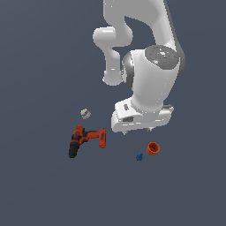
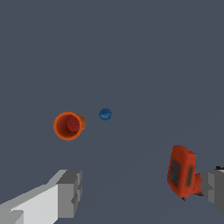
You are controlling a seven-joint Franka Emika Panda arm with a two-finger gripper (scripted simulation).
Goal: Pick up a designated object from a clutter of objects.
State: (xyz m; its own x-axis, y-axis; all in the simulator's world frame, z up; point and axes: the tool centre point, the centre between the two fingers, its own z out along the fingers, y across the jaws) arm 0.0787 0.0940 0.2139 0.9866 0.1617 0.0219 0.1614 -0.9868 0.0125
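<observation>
We see the hand (image 2: 142, 192) spread wide, its two grey fingers (image 2: 68, 192) far apart with nothing between them. It hangs above the dark counter (image 1: 39, 190) and touches none of the things.

The cup (image 1: 153, 148) stands upright, just beyond the hand and apart from it; in the exterior view it sits below the hand, toward that view's right. In the wrist view its open mouth faces the camera (image 2: 68, 126), and we see only its red-orange inside; nothing shows in it. The blue piece (image 1: 139, 157) rests just beside the cup without touching it, with a clear strip of counter between them.

The drill (image 1: 86, 140) lies flat, well apart from the cup, off to one side of the hand. In the wrist view one red end of it shows close by one finger. The ball (image 1: 85, 114) sits near the drill, apart from it, and well away from the cup.

Open counter surrounds the cup on every side but the blue piece's. No counter edge is in view. We can read no writing or labels anywhere.
</observation>
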